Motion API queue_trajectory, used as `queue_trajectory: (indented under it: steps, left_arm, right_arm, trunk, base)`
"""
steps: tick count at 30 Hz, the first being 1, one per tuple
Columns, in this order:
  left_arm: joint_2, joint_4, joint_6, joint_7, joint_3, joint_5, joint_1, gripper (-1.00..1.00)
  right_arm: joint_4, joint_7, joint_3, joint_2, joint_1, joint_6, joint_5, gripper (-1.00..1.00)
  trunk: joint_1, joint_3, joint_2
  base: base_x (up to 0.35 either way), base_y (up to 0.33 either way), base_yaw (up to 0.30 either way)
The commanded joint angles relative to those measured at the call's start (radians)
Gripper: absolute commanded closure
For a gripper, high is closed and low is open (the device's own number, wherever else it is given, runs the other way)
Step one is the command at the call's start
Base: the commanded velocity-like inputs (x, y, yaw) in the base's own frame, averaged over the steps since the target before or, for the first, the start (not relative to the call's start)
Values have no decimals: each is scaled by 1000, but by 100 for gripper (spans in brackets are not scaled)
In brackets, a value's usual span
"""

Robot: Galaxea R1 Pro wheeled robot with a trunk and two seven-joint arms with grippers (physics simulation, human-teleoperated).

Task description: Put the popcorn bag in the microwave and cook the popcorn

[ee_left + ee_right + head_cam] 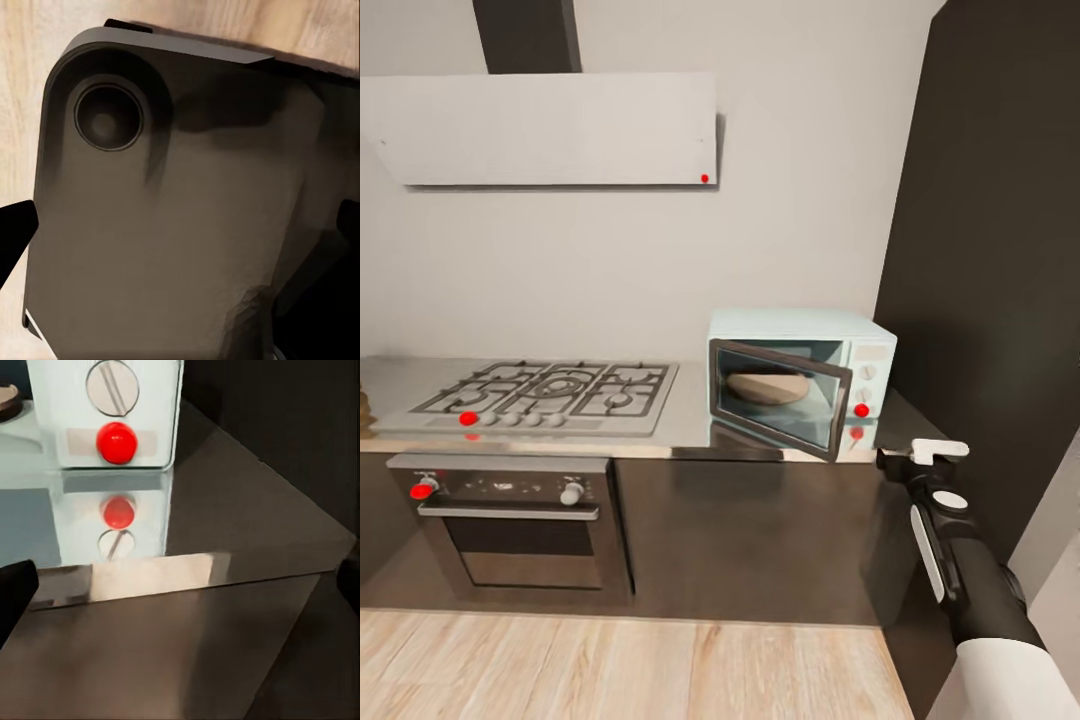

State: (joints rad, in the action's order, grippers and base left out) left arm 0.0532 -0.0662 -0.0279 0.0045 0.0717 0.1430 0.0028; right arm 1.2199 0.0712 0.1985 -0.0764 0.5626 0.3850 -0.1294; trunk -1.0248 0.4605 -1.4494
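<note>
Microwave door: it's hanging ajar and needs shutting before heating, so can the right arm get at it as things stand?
Probably yes. The right gripper hovers open at the countertop edge, just right of the microwave. Nothing lies between it and the half-open door, with the popcorn bag already inside.

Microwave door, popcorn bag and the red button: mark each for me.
microwave door (785, 400), head view, on its dark glass, hanging part open.
popcorn bag (765, 386), head view, tan top, inside the microwave.
red button (116, 442), right wrist view, its round face.
</note>
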Motion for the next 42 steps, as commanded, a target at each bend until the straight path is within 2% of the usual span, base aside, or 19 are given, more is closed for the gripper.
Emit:
queue_trajectory:
  steps: [1,6,11,13,16,18,20,29,32,36,40,42]
  left_arm:
    - [0,-1,-1,1,7,4,0,-100]
    - [0,-1,-1,1,7,4,0,-100]
    - [0,-1,-1,2,7,4,0,-100]
    - [0,-1,-1,1,7,4,0,-100]
    - [0,-1,-1,1,7,4,0,-100]
    - [0,-2,-1,2,7,4,0,-100]
    - [0,-2,-1,2,7,4,0,-100]
    - [0,-2,-1,2,8,4,0,-100]
    - [0,-2,-1,2,7,4,0,-100]
    - [0,-1,-1,1,7,4,0,-100]
    - [0,-1,-1,1,7,4,0,-100]
    - [0,-2,-1,1,7,4,0,-100]
  right_arm:
    - [2,0,-1,0,0,1,-10,-100]
    - [8,6,1,4,0,-11,-9,-100]
    - [16,6,2,73,0,-35,-7,-100]
    - [18,3,-2,111,0,-40,-10,-100]
    - [19,0,-19,138,0,-41,-18,-100]
    - [21,2,-51,143,0,-43,-20,-100]
    - [22,2,-57,143,0,-43,-20,-100]
    - [21,-7,-59,131,0,-37,-9,-100]
    - [18,-39,-51,126,0,-31,-11,-100]
    - [11,-45,-40,123,0,-26,-9,-100]
    - [7,-46,16,123,0,-25,-6,-100]
    - [6,-47,31,122,0,-25,-6,-100]
  trunk:
    - [0,1,0]
    - [0,1,0]
    - [0,1,0]
    - [0,1,0]
    - [0,1,0]
    - [0,1,0]
    - [0,1,0]
    - [0,1,0]
    - [0,1,0]
    - [0,1,0]
    - [0,1,0]
    - [0,1,0]
  base:
    - [94,-151,0]
    - [75,-79,0]
    - [8,-5,0]
    - [1,0,0]
    - [0,0,0]
    - [0,0,0]
    - [0,0,0]
    - [0,0,0]
    - [0,0,0]
    - [0,0,0]
    - [0,0,0]
    - [0,0,0]
